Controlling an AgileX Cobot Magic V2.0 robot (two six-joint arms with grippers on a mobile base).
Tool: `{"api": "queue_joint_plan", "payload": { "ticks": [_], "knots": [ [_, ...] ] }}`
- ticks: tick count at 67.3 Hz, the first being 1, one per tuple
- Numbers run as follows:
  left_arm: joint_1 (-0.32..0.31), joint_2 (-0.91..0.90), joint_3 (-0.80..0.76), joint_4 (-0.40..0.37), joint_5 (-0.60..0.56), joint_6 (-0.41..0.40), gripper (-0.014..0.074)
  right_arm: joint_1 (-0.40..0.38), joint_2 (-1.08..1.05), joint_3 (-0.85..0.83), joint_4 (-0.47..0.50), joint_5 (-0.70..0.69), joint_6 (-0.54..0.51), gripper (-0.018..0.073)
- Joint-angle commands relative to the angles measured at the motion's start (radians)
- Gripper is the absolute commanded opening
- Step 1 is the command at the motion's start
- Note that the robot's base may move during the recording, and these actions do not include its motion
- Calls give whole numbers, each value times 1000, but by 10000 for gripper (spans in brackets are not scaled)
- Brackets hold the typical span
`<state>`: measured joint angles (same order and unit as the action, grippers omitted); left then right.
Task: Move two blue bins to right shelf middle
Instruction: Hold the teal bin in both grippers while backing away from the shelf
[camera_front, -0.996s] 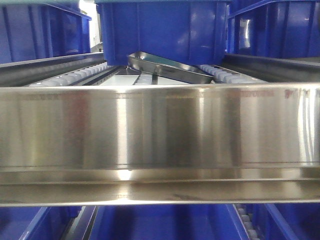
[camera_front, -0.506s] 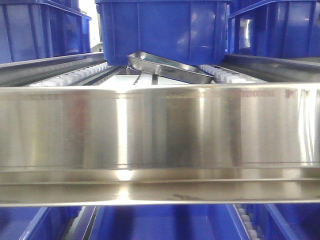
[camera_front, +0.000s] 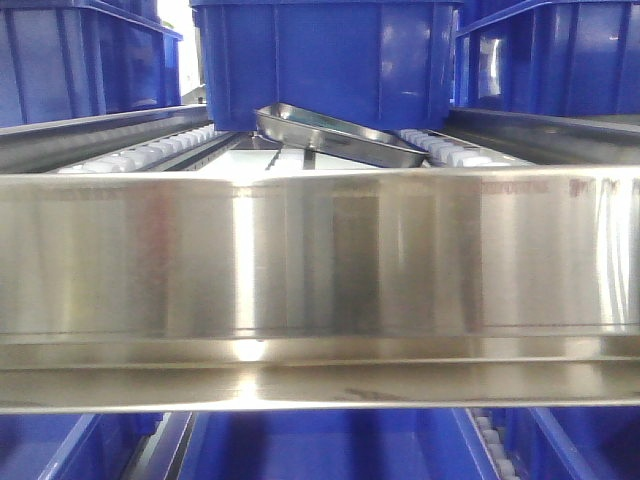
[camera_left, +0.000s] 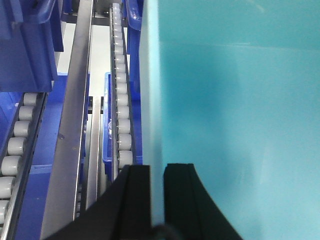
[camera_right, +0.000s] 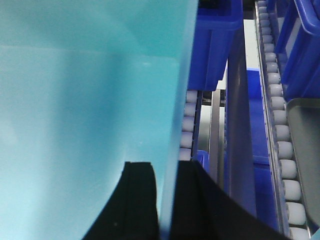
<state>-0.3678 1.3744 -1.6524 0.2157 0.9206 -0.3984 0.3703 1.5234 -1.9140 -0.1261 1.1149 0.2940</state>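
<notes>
A pale cyan blue bin (camera_left: 240, 125) fills the right side of the left wrist view. My left gripper (camera_left: 157, 168) is shut on its left wall, one black finger outside and one inside. In the right wrist view the same pale bin (camera_right: 75, 100) fills the left side. My right gripper (camera_right: 165, 165) is shut on its right wall in the same way. The front view shows the right shelf middle (camera_front: 320, 260), whose shiny steel front lip spans the whole frame. Neither the pale bin nor the grippers appear in that view.
Dark royal-blue bins (camera_front: 320, 60) stand on the level behind the lip, with a tilted steel tray (camera_front: 335, 135) in front of them. White roller tracks (camera_left: 122, 100) (camera_right: 280, 130) and grey rails run beside the held bin. More dark blue bins sit below.
A thin pale strip at the top edge of the front view has gone. The scene there has shifted very slightly; the shelf and dark bins stay in place.
</notes>
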Motion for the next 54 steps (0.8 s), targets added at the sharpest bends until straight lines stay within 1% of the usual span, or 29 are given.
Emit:
{"api": "queue_joint_plan", "payload": {
  "ticks": [1,54],
  "knots": [
    [-5,-19,-17,-19,-80,1,-111,-1,-10,-10,6,-23,-25,-167],
    [-5,-19,-17,-19,-88,1,-111,-1,-10,-9,6,-34,-25,-167]
  ]
}}
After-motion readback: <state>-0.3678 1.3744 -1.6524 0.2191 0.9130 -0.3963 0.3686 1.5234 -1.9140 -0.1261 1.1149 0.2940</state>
